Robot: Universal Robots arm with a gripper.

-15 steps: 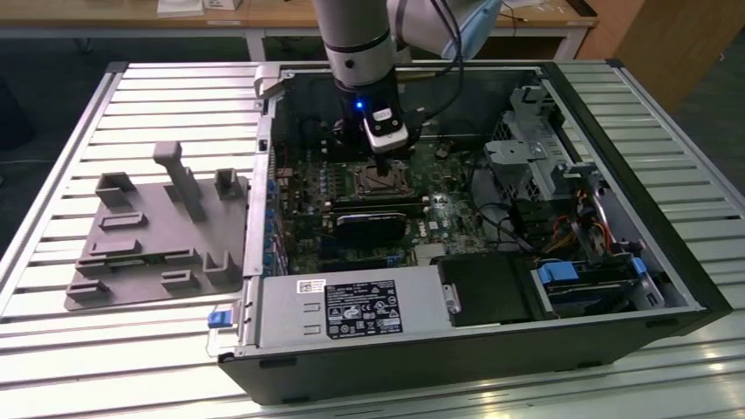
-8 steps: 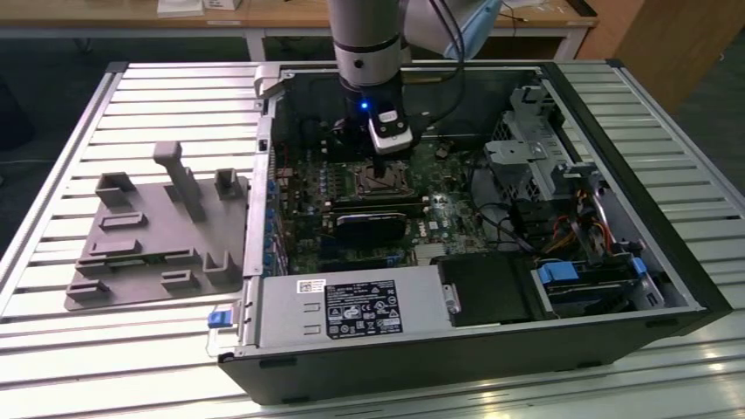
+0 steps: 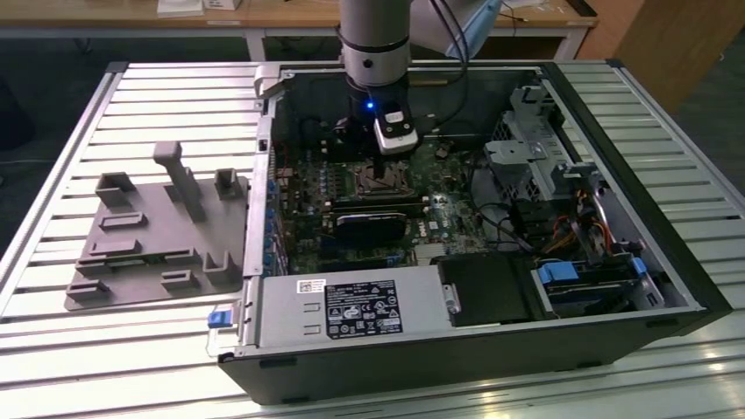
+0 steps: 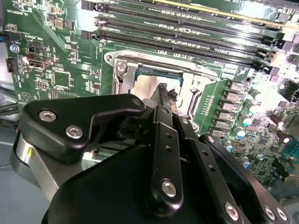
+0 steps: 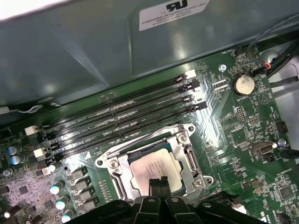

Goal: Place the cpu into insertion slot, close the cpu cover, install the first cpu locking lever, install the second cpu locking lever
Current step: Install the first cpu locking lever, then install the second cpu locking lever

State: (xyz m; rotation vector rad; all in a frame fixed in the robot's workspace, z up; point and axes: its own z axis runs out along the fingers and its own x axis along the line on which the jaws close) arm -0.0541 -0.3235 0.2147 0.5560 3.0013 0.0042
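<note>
sitting on a slatted metal table (image 3: 70, 288), open computer case (image 3: 652, 288).

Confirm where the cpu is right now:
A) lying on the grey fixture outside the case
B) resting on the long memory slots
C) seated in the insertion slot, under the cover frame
C: in the first wrist view the cpu lies in the insertion slot, with the cpu cover framing it, and the gripper sits just above.

Grey tubular arm (image 3: 372, 26) with a dark band, ending in a black wrist section lit by a small blue lamp (image 3: 370, 106). Silver-white camera module (image 3: 396, 129) clipped at the side, dark cables (image 3: 456, 35) trailing behind. Matte black gripper (image 4: 163, 95) built of rounded linkage plates, fastened with silver socket-head screws (image 4: 168, 187) and dotted with small holes.
</note>
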